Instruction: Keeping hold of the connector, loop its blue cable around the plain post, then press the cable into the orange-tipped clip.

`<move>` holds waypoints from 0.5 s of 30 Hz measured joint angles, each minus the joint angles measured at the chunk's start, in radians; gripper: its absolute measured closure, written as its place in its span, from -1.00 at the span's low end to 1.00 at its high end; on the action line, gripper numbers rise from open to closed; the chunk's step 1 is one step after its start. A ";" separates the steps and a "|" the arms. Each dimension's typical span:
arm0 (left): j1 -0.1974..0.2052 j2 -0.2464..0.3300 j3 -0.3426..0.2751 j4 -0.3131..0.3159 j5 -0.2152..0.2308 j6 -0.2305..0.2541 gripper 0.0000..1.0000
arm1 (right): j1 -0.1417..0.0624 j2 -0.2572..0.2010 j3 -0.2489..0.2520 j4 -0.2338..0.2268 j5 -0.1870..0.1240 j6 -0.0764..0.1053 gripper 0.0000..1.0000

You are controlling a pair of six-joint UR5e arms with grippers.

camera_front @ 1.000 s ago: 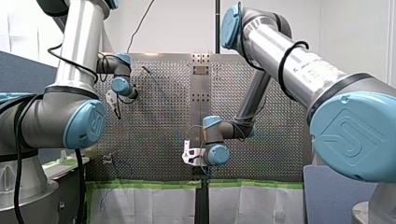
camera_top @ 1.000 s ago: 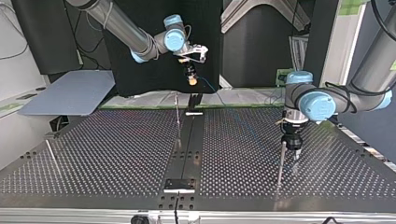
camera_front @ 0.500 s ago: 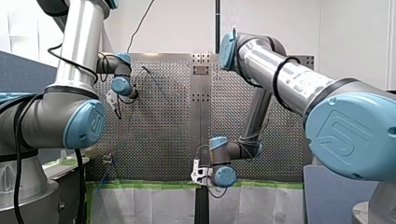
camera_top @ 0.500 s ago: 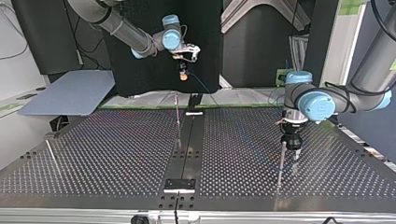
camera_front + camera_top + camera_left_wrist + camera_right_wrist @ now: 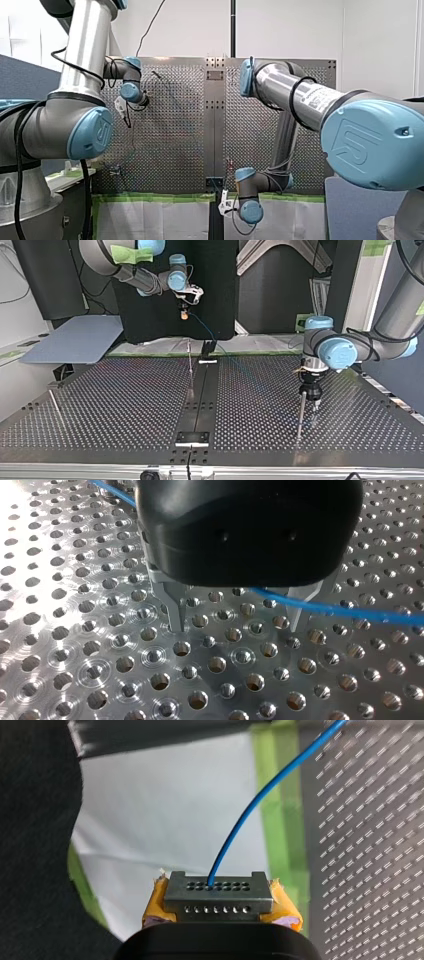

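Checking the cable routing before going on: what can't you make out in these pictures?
1. Top view: the blue cable gets too thin to follow over the panel. Whether it reaches the post by my left pincer is unreadable.
2. Left wrist view: that pincer's black body hides the cable's run behind it.
3. Right wrist view: the cable leaves the connector and is cut off by the picture's edge.

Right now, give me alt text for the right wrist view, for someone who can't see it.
My right pincer, yellow pads showing, clamps a grey rectangular metal connector with rows of small holes. A thin blue cable rises from one hole and curves away over a white sheet and green tape strip toward the perforated metal panel.
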 joint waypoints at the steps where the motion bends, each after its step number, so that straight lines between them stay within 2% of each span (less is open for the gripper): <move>1: 0.000 0.000 0.000 0.000 0.000 0.000 -1.00 | -0.005 0.008 0.000 -0.004 0.001 0.001 1.00; 7: -0.002 0.000 0.000 0.002 -0.001 0.000 -1.00 | -0.027 0.062 0.004 -0.020 0.007 -0.003 1.00; 11: -0.003 0.000 0.000 0.001 -0.001 0.000 -1.00 | -0.034 0.097 0.007 -0.018 0.007 -0.019 1.00; 15: -0.004 0.000 0.000 0.001 -0.001 0.000 -1.00 | -0.038 0.097 0.024 -0.029 0.008 -0.030 1.00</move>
